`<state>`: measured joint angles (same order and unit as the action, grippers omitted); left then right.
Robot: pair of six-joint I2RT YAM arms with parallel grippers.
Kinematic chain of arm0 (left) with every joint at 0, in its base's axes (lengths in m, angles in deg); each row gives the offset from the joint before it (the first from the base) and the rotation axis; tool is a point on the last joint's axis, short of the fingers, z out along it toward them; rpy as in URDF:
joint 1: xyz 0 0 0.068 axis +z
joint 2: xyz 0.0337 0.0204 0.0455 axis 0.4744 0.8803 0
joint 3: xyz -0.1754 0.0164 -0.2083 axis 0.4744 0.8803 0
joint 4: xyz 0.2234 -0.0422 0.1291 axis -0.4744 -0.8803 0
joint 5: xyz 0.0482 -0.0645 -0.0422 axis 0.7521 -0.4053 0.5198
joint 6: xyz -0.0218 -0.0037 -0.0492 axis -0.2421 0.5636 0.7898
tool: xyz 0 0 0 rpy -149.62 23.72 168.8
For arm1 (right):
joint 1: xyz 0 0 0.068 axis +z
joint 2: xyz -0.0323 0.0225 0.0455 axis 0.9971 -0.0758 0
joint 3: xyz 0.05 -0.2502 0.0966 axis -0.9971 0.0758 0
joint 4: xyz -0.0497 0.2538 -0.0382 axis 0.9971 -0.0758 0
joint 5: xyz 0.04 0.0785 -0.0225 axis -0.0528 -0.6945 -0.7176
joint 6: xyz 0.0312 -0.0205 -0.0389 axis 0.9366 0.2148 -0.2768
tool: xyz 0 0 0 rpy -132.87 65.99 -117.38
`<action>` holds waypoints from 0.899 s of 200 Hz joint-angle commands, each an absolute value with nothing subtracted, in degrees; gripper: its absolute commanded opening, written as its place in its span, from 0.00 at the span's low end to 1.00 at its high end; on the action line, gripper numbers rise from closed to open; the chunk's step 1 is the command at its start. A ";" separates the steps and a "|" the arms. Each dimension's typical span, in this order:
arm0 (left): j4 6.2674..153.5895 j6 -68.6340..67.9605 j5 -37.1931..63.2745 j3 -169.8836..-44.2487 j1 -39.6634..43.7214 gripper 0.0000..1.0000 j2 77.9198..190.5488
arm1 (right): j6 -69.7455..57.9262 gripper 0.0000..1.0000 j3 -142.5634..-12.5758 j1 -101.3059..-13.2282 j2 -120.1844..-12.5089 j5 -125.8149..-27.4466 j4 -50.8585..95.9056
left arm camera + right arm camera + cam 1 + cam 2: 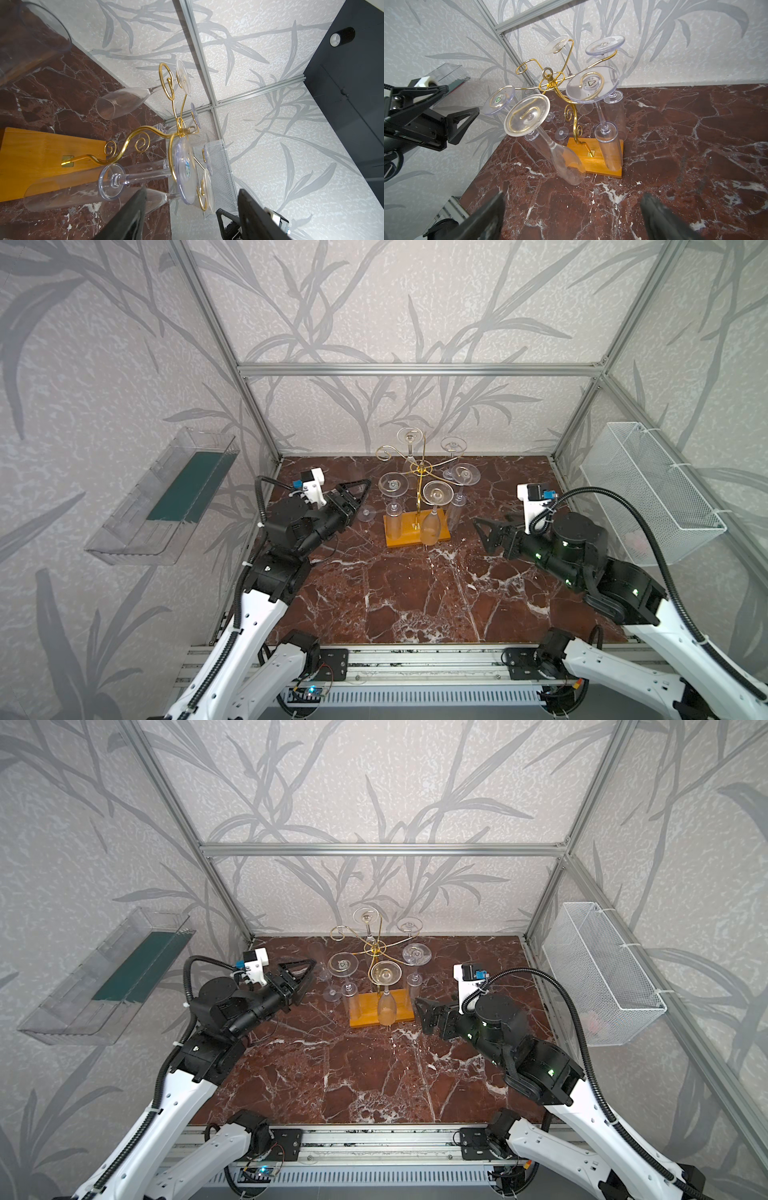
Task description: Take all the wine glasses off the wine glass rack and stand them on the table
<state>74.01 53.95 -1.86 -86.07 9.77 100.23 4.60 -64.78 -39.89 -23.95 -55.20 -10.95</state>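
The wine glass rack (422, 467), gold wire on an orange wooden base (405, 542), stands at the back middle of the marble table in both top views. Several clear wine glasses hang upside down from its curled arms. The leftmost hanging wine glass (392, 486) is just right of my left gripper (360, 495), which is open. In the left wrist view that glass's foot (186, 172) and stem lie ahead of the dark fingers (133, 216), untouched. My right gripper (484, 535) is open right of the base, with only marble between its fingers (488, 218).
One clear glass (368, 514) stands upright on the table beside the left gripper; its bowl (31, 41) looms close in the left wrist view. A clear plastic bin (166, 497) hangs on the left wall, a white wire basket (652, 493) on the right.
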 commanded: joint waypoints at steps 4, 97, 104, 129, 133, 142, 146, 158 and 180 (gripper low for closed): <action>78.62 57.94 -3.14 -85.56 7.46 0.68 101.68 | 6.74 0.99 -64.26 -39.86 -22.88 -55.94 -11.03; 83.04 58.73 -0.04 -85.74 0.34 0.49 107.03 | 8.13 0.99 -62.24 -39.86 -21.23 -55.42 -11.59; 82.11 58.72 0.84 -85.46 0.34 0.48 106.65 | 8.37 0.99 -61.93 -39.86 -20.91 -55.37 -11.42; 82.05 59.97 3.07 -83.50 0.34 0.42 105.55 | 9.16 0.99 -60.76 -39.86 -19.53 -55.11 -11.28; 82.37 60.17 3.08 -83.33 0.35 0.41 105.60 | 9.23 0.99 -60.58 -39.86 -19.30 -55.00 -11.20; 82.84 60.35 2.84 -83.25 0.29 0.41 105.77 | 9.46 0.99 -60.21 -39.85 -18.86 -54.80 -11.20; 82.89 60.40 2.75 -83.28 0.28 0.40 105.92 | 9.57 0.99 -60.09 -39.86 -18.73 -54.73 -11.36; 83.04 60.49 2.43 -83.43 0.31 0.39 106.27 | 9.79 0.99 -59.82 -39.86 -18.40 -54.54 -11.45; 83.35 60.71 2.45 -83.42 0.30 0.31 106.58 | 10.13 0.99 -59.65 -39.86 -18.32 -54.52 -11.55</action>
<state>81.56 59.26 1.81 -83.75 0.46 106.66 9.21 -60.06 -39.89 -18.95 -55.11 -11.25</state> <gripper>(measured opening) 0.352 0.991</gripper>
